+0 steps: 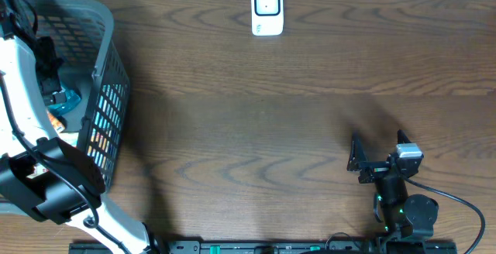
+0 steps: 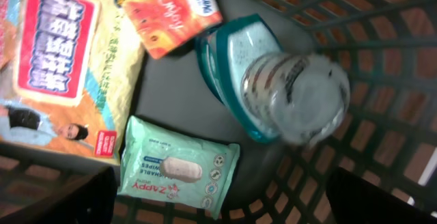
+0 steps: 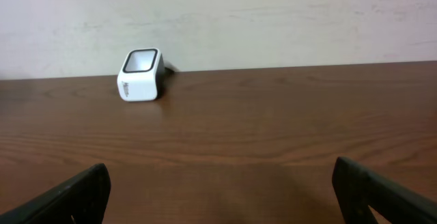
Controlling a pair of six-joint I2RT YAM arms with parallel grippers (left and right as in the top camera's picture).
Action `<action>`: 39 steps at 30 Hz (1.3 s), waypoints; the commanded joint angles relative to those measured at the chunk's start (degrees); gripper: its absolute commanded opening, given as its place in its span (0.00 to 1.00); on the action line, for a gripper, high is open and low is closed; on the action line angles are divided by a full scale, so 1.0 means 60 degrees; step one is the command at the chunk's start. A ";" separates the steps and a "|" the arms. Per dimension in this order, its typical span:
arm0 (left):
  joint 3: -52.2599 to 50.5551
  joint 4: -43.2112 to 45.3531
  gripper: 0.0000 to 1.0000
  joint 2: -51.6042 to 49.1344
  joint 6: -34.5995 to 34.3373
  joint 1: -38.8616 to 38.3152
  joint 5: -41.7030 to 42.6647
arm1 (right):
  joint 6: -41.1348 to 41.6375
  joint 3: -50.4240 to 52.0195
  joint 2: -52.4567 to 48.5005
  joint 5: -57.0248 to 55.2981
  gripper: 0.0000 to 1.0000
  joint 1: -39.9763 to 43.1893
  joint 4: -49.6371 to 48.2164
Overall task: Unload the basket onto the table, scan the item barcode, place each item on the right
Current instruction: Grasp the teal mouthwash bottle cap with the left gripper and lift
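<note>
Basket (image 1: pixel 108 29) of grey mesh at the far left of the table (image 1: pixel 256 122), with the goods gathered inside, likely so that one piece at a time could be taken out. Reached down into it with the left gripper (image 2: pixel 222 207), its fingers (image 2: pixel 68 200) spread wide and grasping nothing, which left room to close on something from above.

Saw below it, from left to right, a big yellow packet (image 2: pixel 61 60) lying flat, an orange sachet (image 2: pixel 171 12), a mint-green wipes pack (image 2: pixel 177 166) and a teal tub (image 2: pixel 273 80). Took the teal tub for the item to scan, as it lay nearest under the open fingers, though could not be sure. Stood on the basket floor toward the right wall, upright with its lid up. Looked rounded, with a teal body and a clear, shiny lid; showed no barcode from this side, so would probably need turning.

Found the scanner (image 1: pixel 267 8) at the far edge of the table, in the middle, white with a dark window turned toward the arms. Held the right gripper (image 1: pixel 377 147) well up at the near right, well apart from everything, fingers released and empty, facing the scanner.
</note>
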State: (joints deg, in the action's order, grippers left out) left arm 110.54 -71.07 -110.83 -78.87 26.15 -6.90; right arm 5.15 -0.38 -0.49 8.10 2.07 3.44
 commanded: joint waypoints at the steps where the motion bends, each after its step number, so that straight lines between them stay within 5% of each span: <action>1: 0.0007 -0.0149 0.98 -0.0069 -0.1311 0.0051 -0.0441 | -0.0087 0.0011 0.0018 -0.0011 0.99 0.0033 0.0036; 26: -0.0146 0.0506 0.98 -0.1264 -0.1144 0.0619 -0.0962 | -0.0087 0.0011 0.0018 -0.0011 0.99 0.0033 0.0036; 32: -0.0146 0.0535 0.43 -0.1574 -0.0503 0.0612 -0.0423 | -0.0087 0.0011 0.0018 -0.0011 0.99 0.0033 0.0036; 36: -0.0135 0.0568 0.26 -0.1359 -0.0259 0.0634 -0.0430 | -0.0087 0.0011 0.0018 -0.0011 0.99 0.0033 0.0036; 39: -0.0135 0.0809 0.23 -0.1016 0.0361 0.0688 -0.0426 | -0.0087 0.0011 0.0018 -0.0011 0.99 0.0033 0.0036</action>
State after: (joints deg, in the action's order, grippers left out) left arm 110.26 -67.09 -119.35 -81.28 29.91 -10.35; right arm 5.15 -0.38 -0.49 8.10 2.07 3.44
